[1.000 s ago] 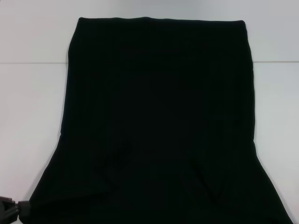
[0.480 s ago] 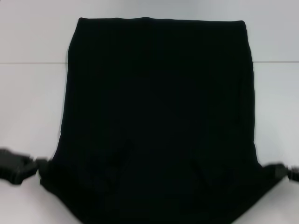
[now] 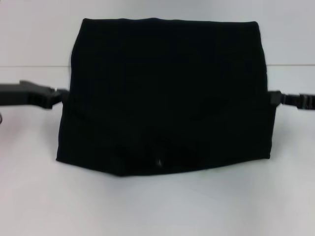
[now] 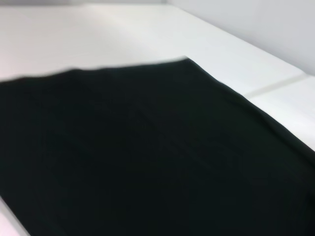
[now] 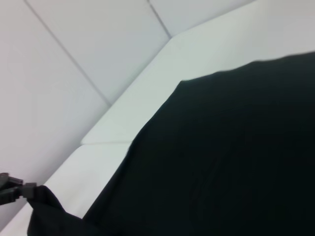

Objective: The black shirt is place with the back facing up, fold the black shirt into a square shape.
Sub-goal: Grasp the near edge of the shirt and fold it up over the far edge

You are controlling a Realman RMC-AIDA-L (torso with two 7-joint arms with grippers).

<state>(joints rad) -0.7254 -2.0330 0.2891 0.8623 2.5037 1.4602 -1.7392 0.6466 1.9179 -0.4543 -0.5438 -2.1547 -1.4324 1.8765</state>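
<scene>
Shirt: the black shirt (image 3: 165,93) is spread on the white table (image 3: 157,206), its near half raised and carried toward the far hem
Left gripper (image 3: 60,96): clamped on the shirt's left edge
Right gripper (image 3: 273,97): clamped on the right edge
Key relation: the raised half is stretched between both grippers, level across; the far hem lies straight ahead, equally near to each

A black shirt (image 3: 165,93) lies spread on a white surface (image 3: 157,206), its near portion doubled back over itself so the cloth forms a broad, roughly rectangular shape with a rumpled, slightly bowed near edge. The left gripper (image 3: 61,96) meets the shirt's left edge about midway along its length, while the right gripper (image 3: 273,97) meets the right edge at a matching height. Both arms reach in level from the sides. A faint seam crosses the surface behind.
</scene>
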